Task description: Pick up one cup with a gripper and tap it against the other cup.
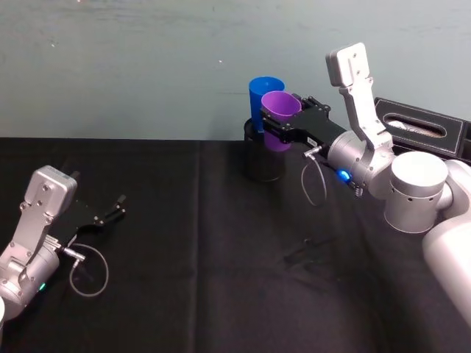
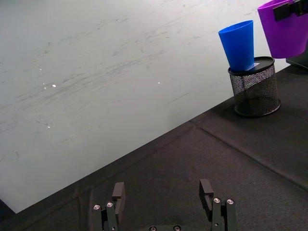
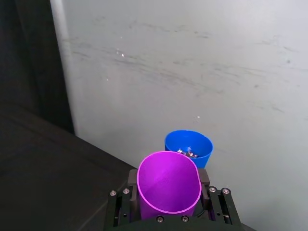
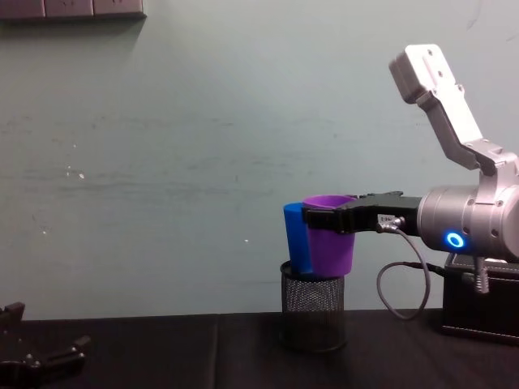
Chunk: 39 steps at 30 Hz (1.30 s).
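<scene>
Right gripper (image 4: 328, 219): jaws clamped on purple cup (image 4: 331, 247) near its rim, aloft just beside blue cup (image 4: 294, 239) on mesh holder (image 4: 312, 312), far side of worktop (image 1: 221, 243). I judge it light, slick and flexible, so a gentle rim grip suits. Left gripper (image 2: 163, 192) parked near left, jaws wide.

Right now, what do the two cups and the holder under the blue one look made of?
The purple cup looks like thin-walled plastic: smooth, even colour, with a fine bright rim. The blue cup is likely plastic too: opaque, plain, with a soft satin sheen and no visible seams. The holder is probably black-coated metal wire mesh, going by its see-through grid wall under a solid rim.
</scene>
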Each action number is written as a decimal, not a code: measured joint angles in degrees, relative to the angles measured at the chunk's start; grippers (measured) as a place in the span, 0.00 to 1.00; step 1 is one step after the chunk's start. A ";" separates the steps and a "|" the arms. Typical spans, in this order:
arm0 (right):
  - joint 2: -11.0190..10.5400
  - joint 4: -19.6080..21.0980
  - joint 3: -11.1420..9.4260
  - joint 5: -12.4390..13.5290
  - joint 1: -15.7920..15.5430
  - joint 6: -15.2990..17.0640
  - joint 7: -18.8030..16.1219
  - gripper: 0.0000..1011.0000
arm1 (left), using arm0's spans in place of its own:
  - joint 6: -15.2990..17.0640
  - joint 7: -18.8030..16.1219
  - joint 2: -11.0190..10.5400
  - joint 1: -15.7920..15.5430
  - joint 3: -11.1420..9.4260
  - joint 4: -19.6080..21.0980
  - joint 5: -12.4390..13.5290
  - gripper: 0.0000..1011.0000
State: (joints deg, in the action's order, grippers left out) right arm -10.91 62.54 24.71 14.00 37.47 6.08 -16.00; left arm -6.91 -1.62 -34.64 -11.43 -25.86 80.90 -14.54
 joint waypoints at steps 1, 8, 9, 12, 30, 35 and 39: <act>0.13 -0.24 -0.08 -0.11 0.12 0.00 0.00 0.72 | 0.00 0.00 0.00 0.00 0.00 0.00 0.00 1.00; 1.12 -2.62 -0.70 -1.13 1.10 -0.59 -0.13 0.72 | 0.00 0.00 0.00 0.00 0.00 0.00 0.00 1.00; 1.23 -2.84 -0.77 -1.25 1.19 -0.70 -0.20 0.72 | 0.00 0.00 0.00 0.00 0.00 0.00 0.00 1.00; 1.58 -3.58 -1.01 -1.69 1.50 -1.11 -0.41 0.72 | 0.00 0.00 0.00 0.00 0.00 0.00 0.00 1.00; 3.78 -6.95 -2.84 -3.96 3.60 -2.76 -1.86 0.72 | 0.00 0.00 0.00 0.00 0.00 0.00 0.00 1.00; 4.40 -8.26 -3.36 -4.30 4.35 -3.13 -2.28 0.72 | 0.00 0.00 0.00 0.00 0.00 0.00 0.00 1.00; 4.68 -8.56 -3.65 -4.48 4.53 -3.18 -2.46 0.72 | 0.00 0.00 0.00 0.00 0.00 0.00 0.00 1.00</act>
State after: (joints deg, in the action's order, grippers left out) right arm -6.23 53.98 21.06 9.52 42.00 2.90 -18.46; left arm -6.91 -1.62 -34.65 -11.43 -25.86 80.90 -14.55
